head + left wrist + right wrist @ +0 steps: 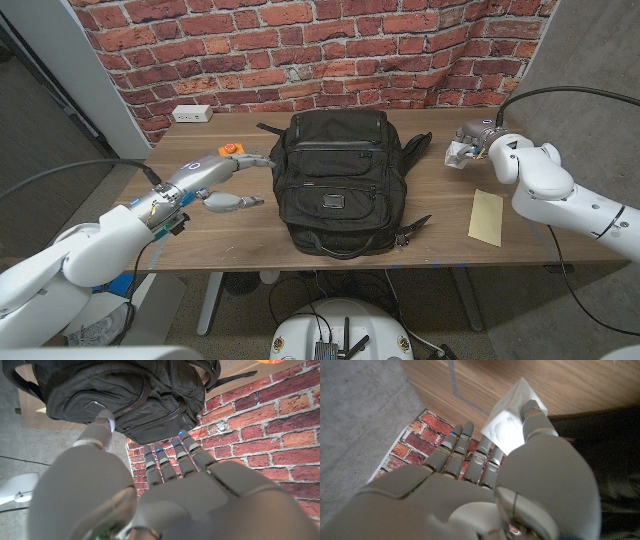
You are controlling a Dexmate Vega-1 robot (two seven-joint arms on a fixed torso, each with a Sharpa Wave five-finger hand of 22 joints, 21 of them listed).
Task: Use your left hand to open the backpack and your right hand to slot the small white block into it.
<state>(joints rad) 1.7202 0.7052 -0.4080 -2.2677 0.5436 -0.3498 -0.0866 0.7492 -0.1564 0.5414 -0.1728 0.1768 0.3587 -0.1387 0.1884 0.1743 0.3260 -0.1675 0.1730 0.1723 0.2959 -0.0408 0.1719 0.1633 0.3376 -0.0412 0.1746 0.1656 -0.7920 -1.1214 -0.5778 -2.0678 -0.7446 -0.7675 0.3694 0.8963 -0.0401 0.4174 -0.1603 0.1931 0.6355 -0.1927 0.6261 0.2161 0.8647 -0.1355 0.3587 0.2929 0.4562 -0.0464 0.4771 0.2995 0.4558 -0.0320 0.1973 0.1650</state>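
The left hand [228, 180] reaches in from the worktop's [440, 215] left edge toward the left side of the black backpack [340, 180], which lies flat at the worktop's middle, its handle toward the front edge. The left hand's fingers [252, 160] are spread wide and hold nothing; the upper ones stretch toward the backpack's side near its back corner, and the thumb lies lower, just beside the bag. In the left wrist view the fingers [172, 457] extend straight, with the backpack [125, 395] beyond their tips; whether they touch it cannot be told.

The right hand [478, 143] is near the worktop's right back corner, well apart from the backpack's right side, at the end of the white right arm [560, 190] bent in from the right edge. It holds the small white block [461, 154]: in the right wrist view the thumb [535, 415] presses the block [512, 420] against the fingers [465, 447].

A tan envelope [486, 216] lies near the worktop's right front edge. A white power outlet box [192, 113] sits at the back left corner, with an orange object [231, 148] nearby. A small patch on the backpack's front is too small to read.
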